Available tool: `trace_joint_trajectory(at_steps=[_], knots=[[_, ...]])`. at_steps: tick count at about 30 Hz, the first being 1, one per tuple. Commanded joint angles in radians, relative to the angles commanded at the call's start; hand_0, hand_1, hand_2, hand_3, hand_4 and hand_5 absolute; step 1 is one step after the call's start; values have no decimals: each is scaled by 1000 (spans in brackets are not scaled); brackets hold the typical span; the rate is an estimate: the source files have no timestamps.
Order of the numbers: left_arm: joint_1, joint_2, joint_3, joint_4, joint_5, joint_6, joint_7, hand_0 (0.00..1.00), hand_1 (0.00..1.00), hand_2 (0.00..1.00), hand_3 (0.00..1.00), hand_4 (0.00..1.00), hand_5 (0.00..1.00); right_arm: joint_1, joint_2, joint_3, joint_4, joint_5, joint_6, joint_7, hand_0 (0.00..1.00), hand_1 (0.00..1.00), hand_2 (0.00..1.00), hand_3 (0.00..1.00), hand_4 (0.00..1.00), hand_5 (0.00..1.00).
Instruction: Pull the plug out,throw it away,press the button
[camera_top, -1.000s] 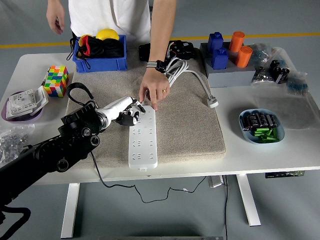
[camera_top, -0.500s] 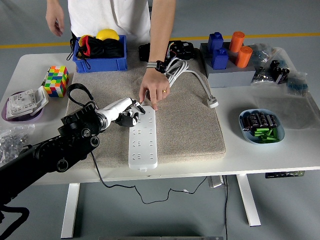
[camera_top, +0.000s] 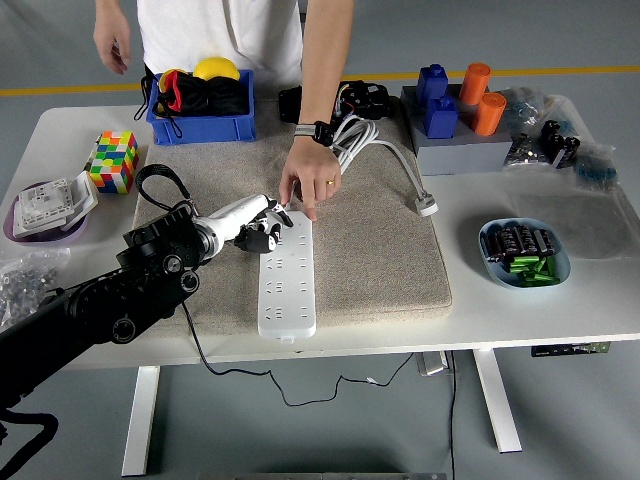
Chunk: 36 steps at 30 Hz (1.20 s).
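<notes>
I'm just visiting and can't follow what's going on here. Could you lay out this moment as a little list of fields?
Working surface: beige mat on a white table
Main item: white power strip lying on the mat
Robot left hand: at the strip's far end, fingers curled around something dark; what it is cannot be told
Robot right hand: not in view
Person's hand: resting on the strip's far end
Nearby: loose white cable on the mat

Power strip (camera_top: 286, 275) lies lengthwise on mat (camera_top: 380, 250), mid-bench (camera_top: 560, 310). Left robot hand (camera_top: 258, 226) at strip's far left end; person's hand (camera_top: 308, 183) on same end from behind. Cable coil (camera_top: 365, 140) behind, its plug (camera_top: 427, 206) on mat's right edge. Bin (camera_top: 197, 120) at far left of mat; cube (camera_top: 112, 161) further left. Dish of cells (camera_top: 522, 253) right; block stand (camera_top: 455, 125) far right.
</notes>
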<state>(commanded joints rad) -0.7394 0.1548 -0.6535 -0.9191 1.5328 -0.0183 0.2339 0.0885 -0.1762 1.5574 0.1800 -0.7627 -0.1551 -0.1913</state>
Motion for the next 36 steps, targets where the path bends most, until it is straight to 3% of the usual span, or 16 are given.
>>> trace_joint_trajectory(at_steps=[9,12,13,18,19,24,25,30,31,36], knots=[[24,16,-73,-80,33,4,-3,14,32,116,622,164,2,1,1,2,0,-1,0,1,740,660,645,613,658,481],[48,25,-125,-117,69,32,-39,14,32,116,622,164,2,0,2,3,0,-2,1,1,740,660,645,613,658,481],[64,30,-157,-137,87,51,-63,35,55,132,644,256,2,-1,2,4,0,-3,1,1,740,660,645,613,658,483],[127,48,-288,-202,127,78,-104,35,55,132,644,256,2,-2,2,6,0,-4,0,1,740,660,645,613,658,483],[140,54,-315,-212,128,78,-108,219,298,379,670,635,2,-3,2,6,0,-4,1,1,740,660,645,613,659,482],[200,75,-425,-244,154,83,-124,219,298,379,670,635,2,-4,2,3,0,-4,3,-1,740,660,645,613,659,482],[210,78,-446,-248,158,87,-128,691,716,643,718,696,58,-4,1,4,0,-3,2,0,740,660,644,613,659,483],[256,93,-540,-272,176,107,-151,691,716,643,718,696,58,0,-2,4,0,-4,0,-1,740,660,644,613,659,483],[267,94,-560,-278,178,116,-159,808,828,720,752,704,92,1,-2,5,0,-4,0,-1,740,660,645,613,658,482],[304,93,-634,-292,187,133,-180,808,828,720,752,704,92,3,-3,10,0,-11,0,-5,740,660,645,613,658,482]])
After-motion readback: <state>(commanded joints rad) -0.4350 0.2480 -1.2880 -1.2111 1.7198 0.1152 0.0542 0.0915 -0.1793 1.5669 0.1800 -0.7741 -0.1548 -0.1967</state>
